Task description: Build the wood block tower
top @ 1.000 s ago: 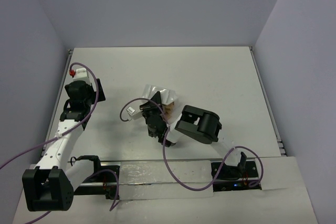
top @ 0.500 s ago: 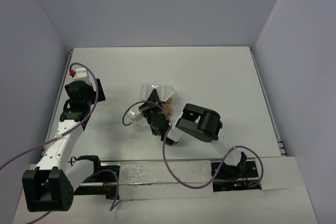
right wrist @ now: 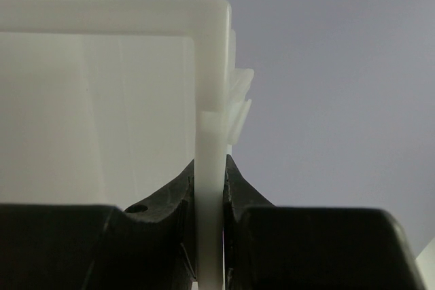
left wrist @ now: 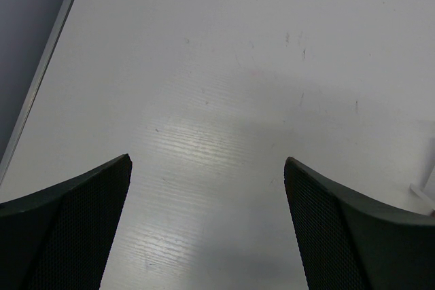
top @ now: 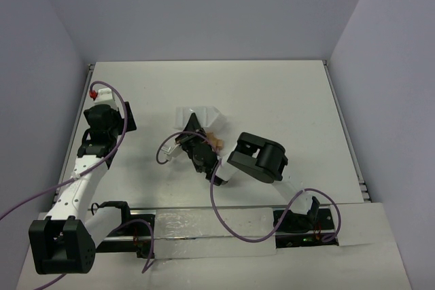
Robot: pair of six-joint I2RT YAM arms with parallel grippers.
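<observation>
As the right gripper [right wrist: 211,168], clamped shut on a wall of the white tray [right wrist: 95,100], has swung the tilted tray up and leftward, tan wood blocks [top: 216,140] show beside it mid-table, apparently tipped out for stacking; no tower stands yet. The left gripper [left wrist: 207,161] hangs wide open, empty. No writing is legible.
</observation>
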